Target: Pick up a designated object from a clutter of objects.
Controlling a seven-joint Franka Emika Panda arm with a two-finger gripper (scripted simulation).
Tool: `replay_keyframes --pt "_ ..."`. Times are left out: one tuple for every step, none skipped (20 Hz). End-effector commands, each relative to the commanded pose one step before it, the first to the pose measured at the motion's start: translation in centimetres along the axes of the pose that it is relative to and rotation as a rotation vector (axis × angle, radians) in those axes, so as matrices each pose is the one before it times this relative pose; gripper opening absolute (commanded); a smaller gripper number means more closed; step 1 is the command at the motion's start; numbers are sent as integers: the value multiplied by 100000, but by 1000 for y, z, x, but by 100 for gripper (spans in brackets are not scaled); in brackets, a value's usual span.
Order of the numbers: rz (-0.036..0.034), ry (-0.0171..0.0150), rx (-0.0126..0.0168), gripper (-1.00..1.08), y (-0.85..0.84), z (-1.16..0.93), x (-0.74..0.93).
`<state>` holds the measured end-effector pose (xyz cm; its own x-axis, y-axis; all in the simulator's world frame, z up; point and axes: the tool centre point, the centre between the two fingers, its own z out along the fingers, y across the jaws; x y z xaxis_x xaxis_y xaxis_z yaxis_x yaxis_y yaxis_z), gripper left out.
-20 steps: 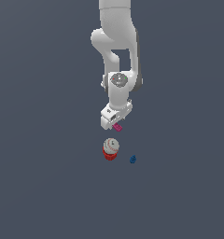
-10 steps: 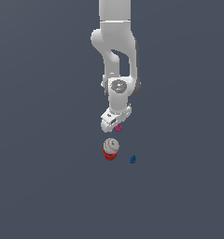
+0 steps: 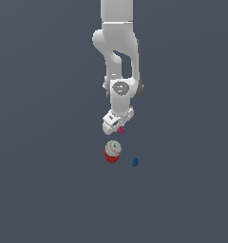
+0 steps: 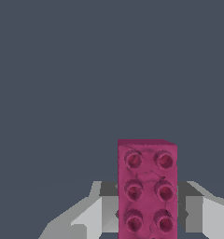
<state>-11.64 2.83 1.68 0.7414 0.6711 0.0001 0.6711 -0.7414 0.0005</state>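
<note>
The designated object, a small flat magenta block (image 4: 147, 186) with a studded top, fills the space between my gripper's two pale fingers (image 4: 102, 210) in the wrist view. Both fingers sit against its long sides, so the gripper (image 4: 147, 207) is shut on it. In the exterior view the gripper (image 3: 116, 127) hangs low over the floor, and the magenta block (image 3: 120, 129) peeks out at its tip. The rest of the clutter lies just in front: a red-and-white cupcake-like object (image 3: 112, 152) and a tiny dark blue piece (image 3: 135, 162).
The white arm (image 3: 118, 57) comes straight down from the top of the exterior view. The cupcake-like object lies close in front of the gripper, with the dark blue piece toward the exterior view's right of it. All rest on a plain dark grey floor (image 3: 44, 166).
The arm sank a little toward the floor over the magenta block, then held still. The cupcake-like object and the blue piece have not moved.
</note>
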Motion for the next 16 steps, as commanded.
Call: replay_keyframes --pt "-71 -31 50 -100 -34 41 17" --pt "28 23 -59 -100 18 -36 -5" --pt "0 0 0 -100 -1 -21 4" --pt "0 0 0 -100 -4 -62 13" --pt "0 0 0 -100 -7 -103 22" --pt "0 0 0 -100 -10 -144 31" --pt "0 0 0 -100 -13 -186 40" --pt "0 0 0 -100 -15 -227 49" --pt "0 0 0 -100 -18 -269 58" --pt "0 0 0 -100 -21 -312 68" --pt "0 0 0 -100 -24 -355 77" --pt "0 0 0 -100 -27 -399 87" --pt "0 0 0 -100 -30 -443 97" --pt "0 0 0 -100 -33 -487 107" --pt "-42 -36 -41 -100 -53 -528 129" --pt "0 0 0 -100 -39 -572 126"
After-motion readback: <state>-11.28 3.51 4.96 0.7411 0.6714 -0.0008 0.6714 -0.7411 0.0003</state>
